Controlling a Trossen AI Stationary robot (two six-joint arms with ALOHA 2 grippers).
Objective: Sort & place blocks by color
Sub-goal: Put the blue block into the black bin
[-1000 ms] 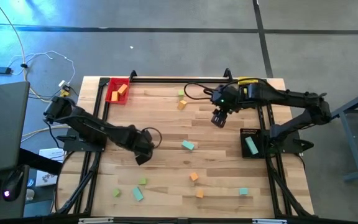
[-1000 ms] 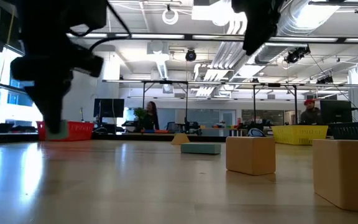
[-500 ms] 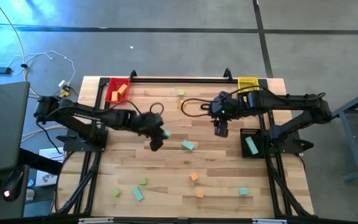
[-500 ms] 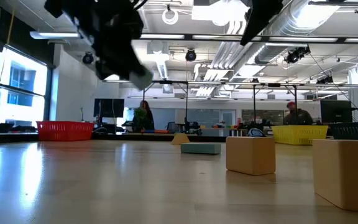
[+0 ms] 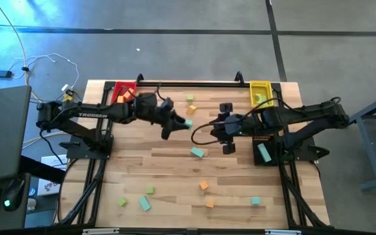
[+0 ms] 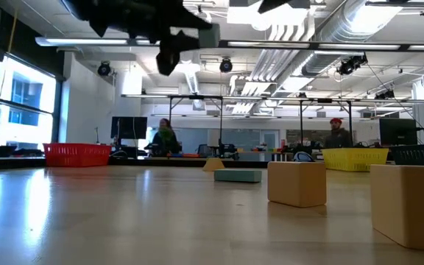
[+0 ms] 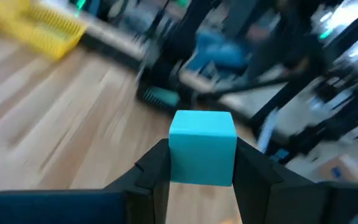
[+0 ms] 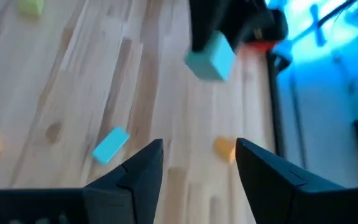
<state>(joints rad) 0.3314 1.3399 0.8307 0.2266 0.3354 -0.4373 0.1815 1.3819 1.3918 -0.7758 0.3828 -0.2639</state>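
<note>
- On my left I see the red rectangular tray (image 5: 121, 93) at the table's far edge, with small orange blocks (image 5: 126, 96) inside.
- My left gripper (image 5: 178, 125) hangs over the far middle of the wooden table (image 5: 175, 170), pinched tight on a small teal cube (image 7: 202, 147) that sits squarely between its fingers (image 7: 153, 168).
- A flat teal block (image 5: 197, 153) lies on the wood nearer me, between the two arms.
- My right gripper (image 5: 226, 138) hovers just right of that, jaws standing wide and gripping nothing; the teal cube shows ahead of it, apart.
- Farther right, the yellow rectangular tray (image 5: 260, 91) sits at the far edge.
- Loose orange, green and teal blocks are scattered along the near edge.
</note>
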